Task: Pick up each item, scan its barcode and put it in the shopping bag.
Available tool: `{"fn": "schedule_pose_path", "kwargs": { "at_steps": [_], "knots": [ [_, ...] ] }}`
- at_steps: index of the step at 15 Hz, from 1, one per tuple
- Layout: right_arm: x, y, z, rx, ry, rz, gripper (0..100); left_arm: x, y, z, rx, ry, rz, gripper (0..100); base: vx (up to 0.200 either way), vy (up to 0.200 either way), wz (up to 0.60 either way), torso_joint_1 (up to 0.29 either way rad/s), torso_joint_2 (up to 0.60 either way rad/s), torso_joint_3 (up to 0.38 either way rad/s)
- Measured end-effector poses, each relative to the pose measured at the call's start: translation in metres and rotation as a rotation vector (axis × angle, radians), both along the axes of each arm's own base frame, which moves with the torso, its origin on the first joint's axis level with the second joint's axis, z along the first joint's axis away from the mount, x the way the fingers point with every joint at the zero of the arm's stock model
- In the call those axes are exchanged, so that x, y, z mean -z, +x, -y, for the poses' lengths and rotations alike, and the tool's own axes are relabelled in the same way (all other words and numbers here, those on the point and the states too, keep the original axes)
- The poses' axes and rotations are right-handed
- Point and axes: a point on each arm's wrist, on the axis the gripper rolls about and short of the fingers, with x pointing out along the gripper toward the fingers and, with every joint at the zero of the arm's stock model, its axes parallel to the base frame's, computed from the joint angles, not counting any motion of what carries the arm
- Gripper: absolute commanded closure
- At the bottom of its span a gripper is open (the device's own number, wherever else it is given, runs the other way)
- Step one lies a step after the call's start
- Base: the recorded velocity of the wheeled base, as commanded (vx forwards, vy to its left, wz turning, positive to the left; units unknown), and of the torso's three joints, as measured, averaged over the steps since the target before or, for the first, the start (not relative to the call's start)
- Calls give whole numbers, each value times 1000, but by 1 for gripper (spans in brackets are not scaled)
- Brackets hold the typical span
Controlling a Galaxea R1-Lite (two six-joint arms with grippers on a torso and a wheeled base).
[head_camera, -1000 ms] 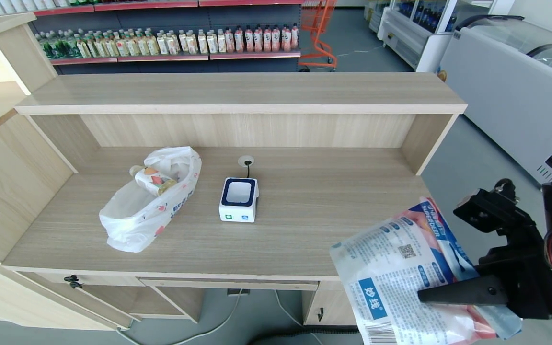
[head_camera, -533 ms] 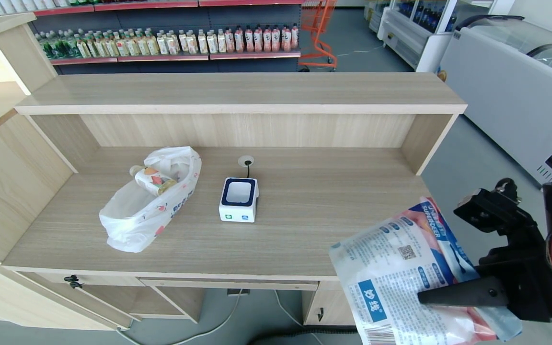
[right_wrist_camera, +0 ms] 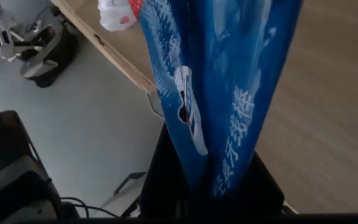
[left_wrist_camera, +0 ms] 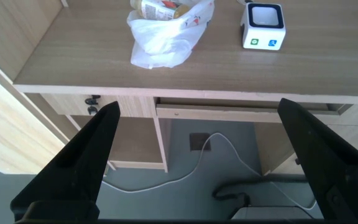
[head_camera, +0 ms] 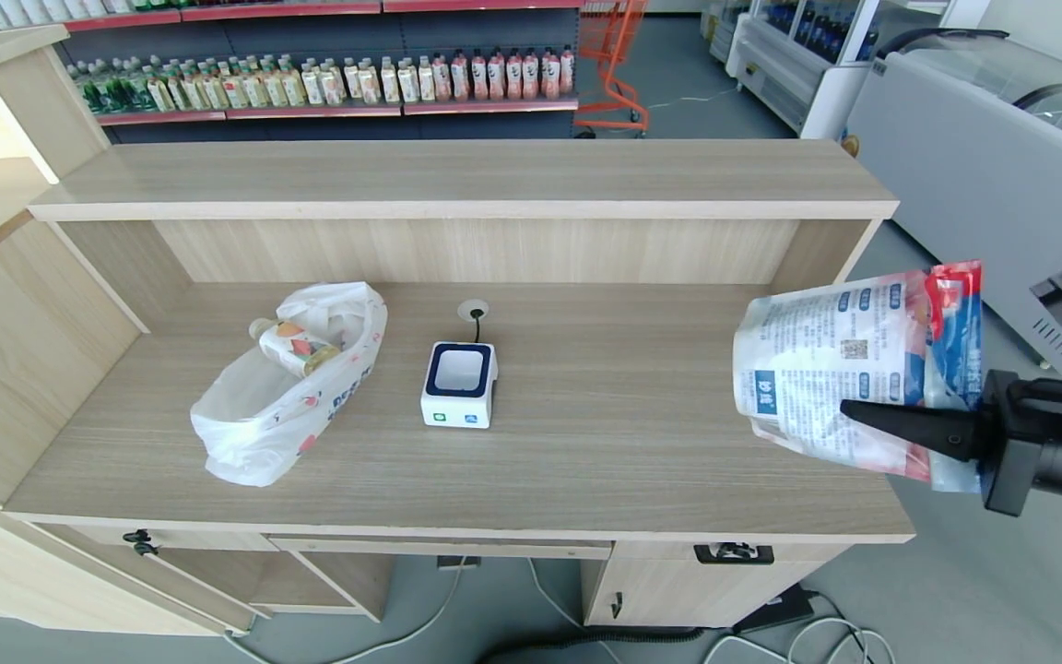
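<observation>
Overhead, the right tool grips a packet, white printed back showing — wrist-on, its blue face; left tool gapes.

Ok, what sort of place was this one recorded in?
Most likely a small supermarket's checkout. A barcode scanner and a plastic shopping bag sit on a wooden counter, shelves of bottled drinks line the aisle behind, and chest freezers stand to the right.
</observation>
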Motion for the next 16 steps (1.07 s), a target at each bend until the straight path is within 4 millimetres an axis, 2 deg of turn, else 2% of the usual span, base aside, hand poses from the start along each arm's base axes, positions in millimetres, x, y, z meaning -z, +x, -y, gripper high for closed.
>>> {"fn": "schedule_pose_path", "kwargs": {
  "at_steps": [2, 5, 10, 14, 16],
  "knots": [
    [-6, -4, 13, 77, -12, 39, 100, 0, 0, 0, 0, 0, 0, 0, 0, 0, 0, 0, 0, 0],
    [-7, -6, 20, 115, -15, 49, 100, 0, 0, 0, 0, 0, 0, 0, 0, 0, 0, 0, 0, 0],
    [-4, -8, 24, 137, -11, 33, 100, 0, 0, 0, 1, 0, 0, 0, 0, 0, 0, 0, 0, 0],
    [5, -14, 24, 136, -8, 1, 100, 0, 0, 0, 0, 2, 0, 0, 0, 0, 0, 0, 0, 0],
    [8, -17, 23, 135, -7, -8, 100, 0, 0, 0, 1, 4, 0, 0, 0, 200, 0, 2, -2, 7]
  ]
}}
